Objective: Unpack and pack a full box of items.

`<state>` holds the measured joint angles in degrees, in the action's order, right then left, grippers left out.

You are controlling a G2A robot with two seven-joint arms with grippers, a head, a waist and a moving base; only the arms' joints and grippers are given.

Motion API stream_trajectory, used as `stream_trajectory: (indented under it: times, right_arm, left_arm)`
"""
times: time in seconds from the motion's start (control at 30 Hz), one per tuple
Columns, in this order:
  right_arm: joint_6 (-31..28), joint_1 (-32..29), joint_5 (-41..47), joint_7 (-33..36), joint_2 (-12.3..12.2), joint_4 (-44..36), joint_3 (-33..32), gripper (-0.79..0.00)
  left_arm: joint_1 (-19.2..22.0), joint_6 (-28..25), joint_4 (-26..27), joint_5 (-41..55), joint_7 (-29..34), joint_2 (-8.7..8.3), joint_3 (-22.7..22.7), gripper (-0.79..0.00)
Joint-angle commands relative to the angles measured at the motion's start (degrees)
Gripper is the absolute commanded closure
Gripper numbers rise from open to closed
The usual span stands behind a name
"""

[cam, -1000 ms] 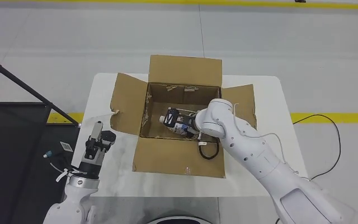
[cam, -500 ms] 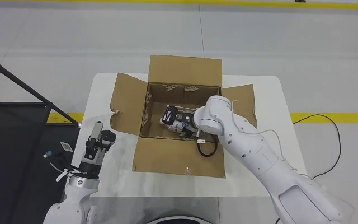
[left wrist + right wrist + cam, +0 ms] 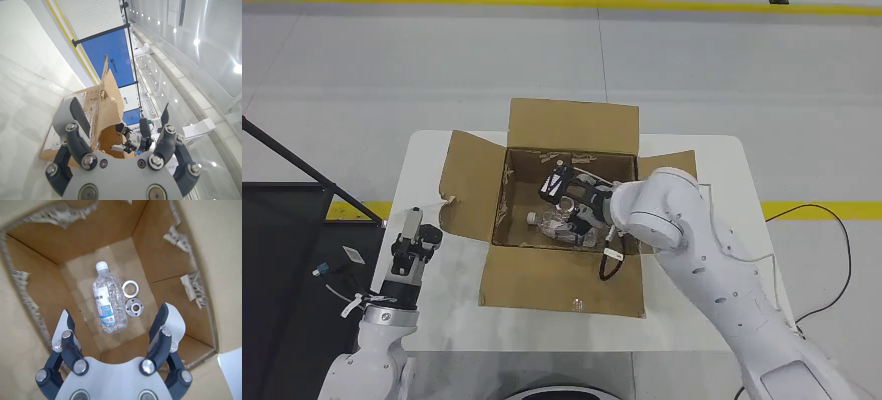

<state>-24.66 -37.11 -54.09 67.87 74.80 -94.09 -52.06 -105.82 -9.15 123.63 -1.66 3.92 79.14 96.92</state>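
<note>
We see the white counter carrying an open cardboard box. The right gripper hangs over its opening with fingers spread, and the left gripper, also spread, is near the counter's left edge, apart from the box. On the box floor a clear water bottle lies on its side, with a metal flange and a flat metal ring just beside it.

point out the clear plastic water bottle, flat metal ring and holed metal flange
clear plastic water bottle (image 3: 105, 308): right wrist view, its label
flat metal ring (image 3: 130, 282): right wrist view, its band
holed metal flange (image 3: 140, 311): right wrist view, its outer face
</note>
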Motion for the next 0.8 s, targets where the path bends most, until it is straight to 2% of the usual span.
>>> stream_trajectory:
  times: [0.0,0.2,0.4,0.5,0.77]
  right_arm:
    - [-0.61,-2.95,2.14,-0.44,-0.89,-5.04,-3.79,-0.785]
    - [0.33,-10.37,6.55,-3.71,-2.71,-15.21,-12.92,-0.785]
    - [2.05,-19.29,12.97,-10.56,-4.14,-23.40,-23.53,-0.785]
    - [2.07,-23.08,16.34,-13.63,-4.69,-25.35,-28.58,-0.785]
    - [2.17,-30.16,28.81,-16.23,-5.91,-26.57,-40.32,-0.785]
  left_arm:
    - [0.27,0.09,0.31,-0.56,0.18,-0.03,-0.38,-0.785]
    - [1.83,1.52,0.57,-2.71,0.80,-0.13,-1.53,-0.785]
    - [2.62,2.30,1.43,-3.99,2.06,-0.24,-3.04,-0.785]
    - [2.78,2.55,1.86,-4.54,2.69,-0.30,-3.74,-0.785]
    - [4.27,4.04,2.56,-4.66,5.88,-0.53,-5.63,-0.785]
